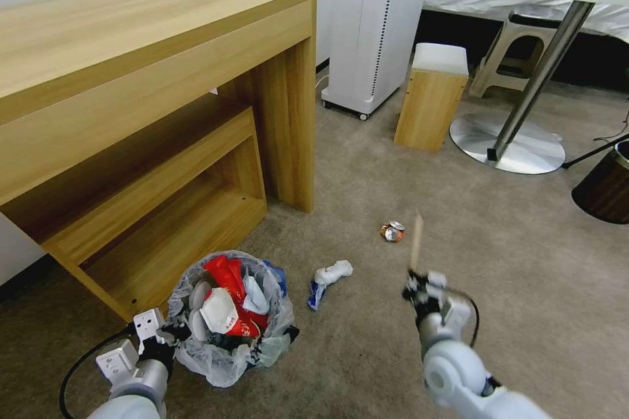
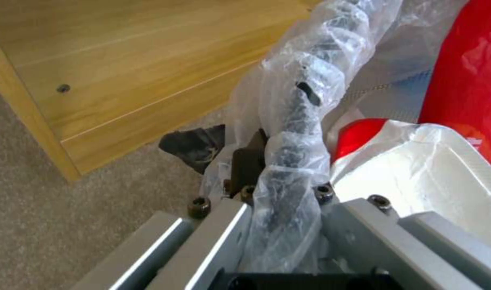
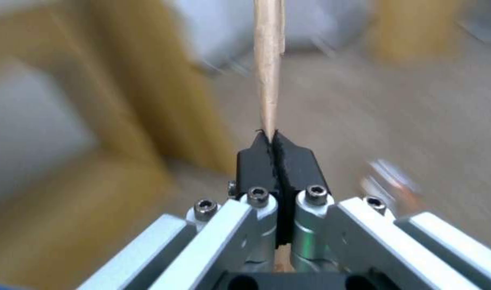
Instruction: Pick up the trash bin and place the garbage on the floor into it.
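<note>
1. Small round trash bin lined with crinkly translucent whitish plastic bag (image 1: 226, 314), at 7 o'clock in the head view, on beige short-pile carpet (image 1: 524, 262) just in front of the lower shelf of a light-oak wooden desk (image 1: 151, 78); filled with red wrappers (image 1: 229, 278) and crumpled white items.
2. Left gripper (image 1: 171, 334), at the bin's 9 o'clock rim, closed over the bag-covered rim; in the left wrist view, dark fingers (image 2: 248, 161) pressed against the plastic-wrapped edge (image 2: 296, 133), a red wrapper and a white wrapper just inside.
3. Right gripper (image 1: 419, 285), at 5 o'clock in the head view, held above the carpet and well apart from the bin; black fingertips (image 3: 256, 161) fully closed on the lower end of a thin pale wooden stick (image 1: 415, 242), pointing up toward 12 o'clock.
4. Crushed orange-and-silver can (image 1: 392, 230) on the carpet, just beside the stick at its 9 o'clock.
5. Crumpled white tissue with a blue-and-white scrap (image 1: 329, 278) on the carpet, between bin and right gripper, at the bin's 2 o'clock.
6. Background: white upright appliance on castors (image 1: 373, 26) at 12 o'clock; small wooden stool with white top (image 1: 432, 98); round white table on a chrome pedestal (image 1: 517, 137); dark brown bin with silver rim (image 1: 606, 190) at 3 o'clock.
</note>
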You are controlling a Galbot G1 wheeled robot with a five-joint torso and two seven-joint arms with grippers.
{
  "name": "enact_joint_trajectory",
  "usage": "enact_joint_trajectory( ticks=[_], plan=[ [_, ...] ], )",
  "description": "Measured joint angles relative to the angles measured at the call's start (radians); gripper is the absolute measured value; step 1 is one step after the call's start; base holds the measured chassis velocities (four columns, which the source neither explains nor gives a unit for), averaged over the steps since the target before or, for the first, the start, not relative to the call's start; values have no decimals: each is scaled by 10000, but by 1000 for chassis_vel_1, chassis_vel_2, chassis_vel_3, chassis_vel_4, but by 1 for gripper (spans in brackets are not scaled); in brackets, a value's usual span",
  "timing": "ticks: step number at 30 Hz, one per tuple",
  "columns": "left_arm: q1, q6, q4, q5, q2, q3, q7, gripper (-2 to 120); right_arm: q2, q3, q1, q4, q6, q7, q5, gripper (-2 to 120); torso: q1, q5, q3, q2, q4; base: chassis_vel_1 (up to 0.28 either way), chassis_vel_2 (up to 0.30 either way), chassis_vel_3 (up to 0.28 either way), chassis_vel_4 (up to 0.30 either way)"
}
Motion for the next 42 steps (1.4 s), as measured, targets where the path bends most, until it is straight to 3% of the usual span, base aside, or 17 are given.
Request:
enact_joint_trajectory(
  ticks=[2, 5, 7, 8, 10, 13, 15, 17, 28, 42],
  plan=[
    [25, 19, -73, 10, -31, 6, -4, 0, -289, -526, 515, 331, 180, -199, 15, 0, 0, -4, 1, 0, 2, 0, 0, 0, 0],
    [75, 76, -270, 55, -96, 12, -28, 0, -1069, -2332, 2412, 823, 651, -1171, 229, 0, 0, -2, 1, 0, 0, 0, 0, 0, 0],
    [86, 87, -308, 62, -111, 13, -30, 0, -1162, -2743, 2806, 832, 749, -1356, 261, 0, 0, -2, 1, -1, 1, 0, 0, 0, 0],
    [123, 107, -400, 84, -149, 14, -31, 0, -1280, -3706, 3738, 782, 989, -1755, 281, 0, 0, 2, 2, -1, -1, 0, 0, 0, 0],
    [144, 114, -451, 101, -174, 15, -30, 0, -1291, -4264, 4257, 691, 1142, -1979, 277, 0, 0, -1, 1, 0, 2, 0, 0, 0, 0],
    [206, 163, -631, 174, -254, 12, -39, 0, -952, -6406, 5755, 142, 1458, -2355, 187, 0, 0, 2, 1, 0, 1, 0, 0, 0, 0],
    [209, 169, -663, 184, -275, 14, -39, 0, -818, -6789, 6018, 4, 1490, -2382, 132, 0, 0, -2, 1, 0, 1, 0, 0, 0, 0],
    [214, 180, -725, 199, -320, 8, -38, 0, -395, -7898, 6664, -425, 1508, -2391, -45, 0, 0, 3, 2, -1, 1, 0, 0, 0, 0],
    [228, 163, -757, 154, -357, -122, -39, 0, 834, -9462, 7720, -1760, 1613, -2319, -269, 0, 0, 0, 1, 0, 1, 0, 0, 0, 0],
    [129, 161, -756, -149, -160, -230, -108, 0, 1686, -10077, 7471, -2988, 1739, -2284, -830, 0, 0, 0, 1, -1, -1, 0, 0, 0, 0]
  ],
)
